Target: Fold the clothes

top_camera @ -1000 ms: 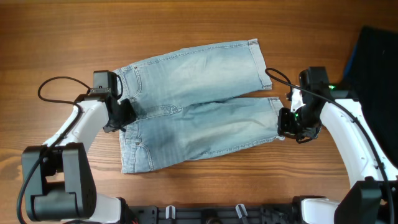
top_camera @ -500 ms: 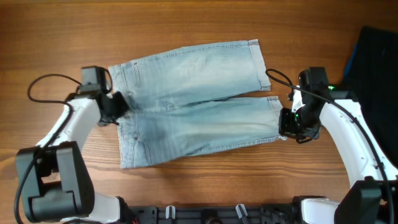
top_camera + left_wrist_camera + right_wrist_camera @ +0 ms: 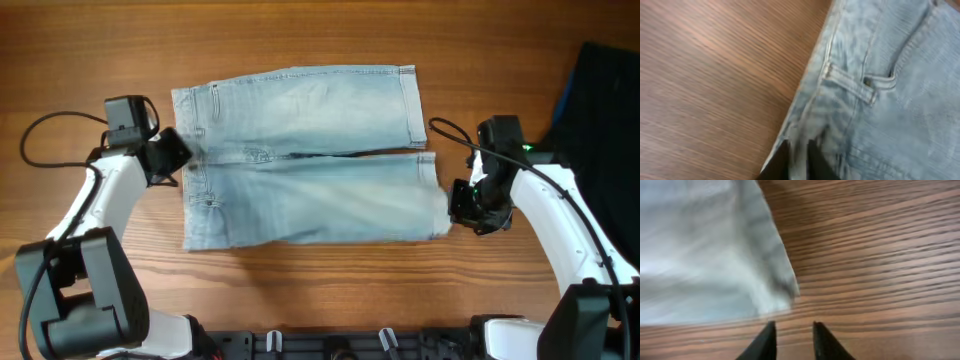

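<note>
While the shorts [image 3: 310,155] lie spread flat on the wood-grain table [image 3: 320,30], waistband at the left, a dark cloth [image 3: 605,110] with a blue edge lies well to their right, apart from them. The left gripper [image 3: 799,162] is at the shorts' waistband. Only its wrist view shows narrow fingers with denim between them; whether they pinch it I cannot tell. The right gripper [image 3: 792,341] is just off the shorts' lower right hem corner, its fingers slightly parted over bare wood.
</note>
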You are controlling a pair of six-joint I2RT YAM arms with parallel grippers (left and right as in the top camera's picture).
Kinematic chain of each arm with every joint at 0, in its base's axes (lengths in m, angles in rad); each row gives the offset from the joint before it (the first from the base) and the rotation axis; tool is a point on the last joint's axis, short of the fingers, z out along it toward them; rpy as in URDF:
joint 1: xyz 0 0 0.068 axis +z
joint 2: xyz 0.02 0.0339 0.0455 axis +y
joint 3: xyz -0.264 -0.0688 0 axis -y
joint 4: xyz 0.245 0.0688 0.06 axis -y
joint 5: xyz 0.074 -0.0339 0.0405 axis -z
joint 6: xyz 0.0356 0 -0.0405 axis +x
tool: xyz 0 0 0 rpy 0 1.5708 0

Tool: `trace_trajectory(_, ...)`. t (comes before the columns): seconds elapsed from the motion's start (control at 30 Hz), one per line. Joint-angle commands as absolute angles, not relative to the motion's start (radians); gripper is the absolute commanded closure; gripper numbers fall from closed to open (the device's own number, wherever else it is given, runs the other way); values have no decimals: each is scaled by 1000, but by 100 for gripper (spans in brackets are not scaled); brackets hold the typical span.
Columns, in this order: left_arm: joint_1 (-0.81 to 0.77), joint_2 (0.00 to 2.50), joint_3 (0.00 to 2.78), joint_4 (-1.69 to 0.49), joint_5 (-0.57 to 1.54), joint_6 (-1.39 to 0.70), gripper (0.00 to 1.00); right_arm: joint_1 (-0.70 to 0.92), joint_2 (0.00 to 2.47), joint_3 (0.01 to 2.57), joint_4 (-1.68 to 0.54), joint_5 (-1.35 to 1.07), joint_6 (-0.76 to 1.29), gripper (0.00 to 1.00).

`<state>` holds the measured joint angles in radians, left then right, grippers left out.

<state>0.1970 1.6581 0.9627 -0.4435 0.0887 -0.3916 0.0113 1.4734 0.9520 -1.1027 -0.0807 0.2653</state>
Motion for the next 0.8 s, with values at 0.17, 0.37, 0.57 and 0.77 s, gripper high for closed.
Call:
trace_trajectory(0.17, 247, 1648, 1076, -812, 141, -397, 34, 12, 1491, 940, -1082, -37, 273, 58)
trace_trajectory(0.37, 244, 1649, 991, -971, 219, -397, 35, 12, 1491, 940, -1053, -52, 272, 58)
trace_trajectory(0.57, 244, 1649, 865, -850, 181, -397, 51, 12, 1491, 940, -1043, -52, 272, 57)
trace_trajectory(0.77, 247, 1640, 832, -785, 225, -397, 96, 12, 1491, 940, -1029, -92, 273, 65)
